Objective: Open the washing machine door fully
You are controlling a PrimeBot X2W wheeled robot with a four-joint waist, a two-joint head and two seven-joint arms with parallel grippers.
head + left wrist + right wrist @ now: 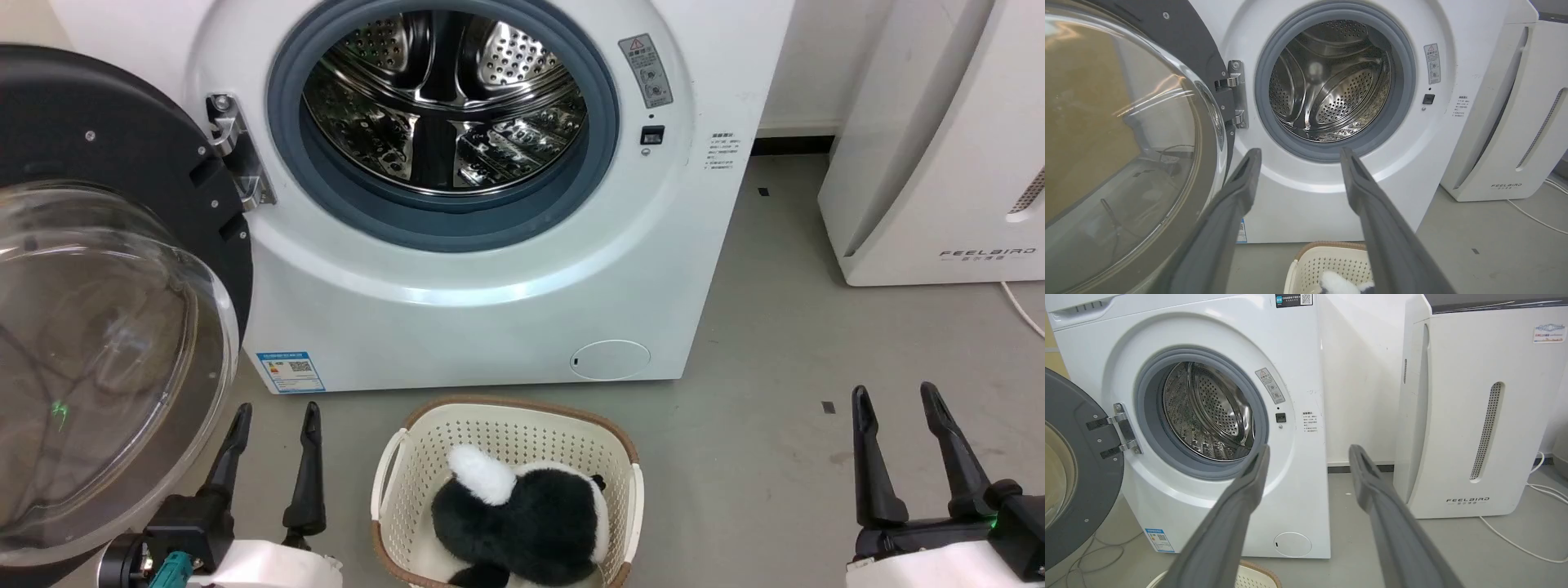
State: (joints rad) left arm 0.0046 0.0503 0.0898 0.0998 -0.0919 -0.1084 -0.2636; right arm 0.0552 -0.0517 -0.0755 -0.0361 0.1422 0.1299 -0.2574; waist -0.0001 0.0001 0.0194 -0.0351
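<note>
Head view. The washing machine door (98, 327) stands swung out on its hinge (237, 151) at the left of the washing machine (457, 310). Its inner face and bulging glass bowl are turned toward the camera, so the grey rubber ring (457, 224) and perforated steel drum (445, 98) lie fully exposed. The left tool (277, 408) hangs low, just beside the door's lower rim, fingers apart and clasping nothing; no contact with the door can be made out. The right tool (895, 392) rests well apart on the far side, fingers likewise spread and empty, leaving the opening unobstructed. A cream laundry basket (506, 412) holding a black-and-white plush toy (522, 514) sits on the floor before the machine, between the two tools, presumably placed within reach for loading. Judged from the door's angle, which looks past perpendicular to the front panel, the opening appears complete or nearly so.
</note>
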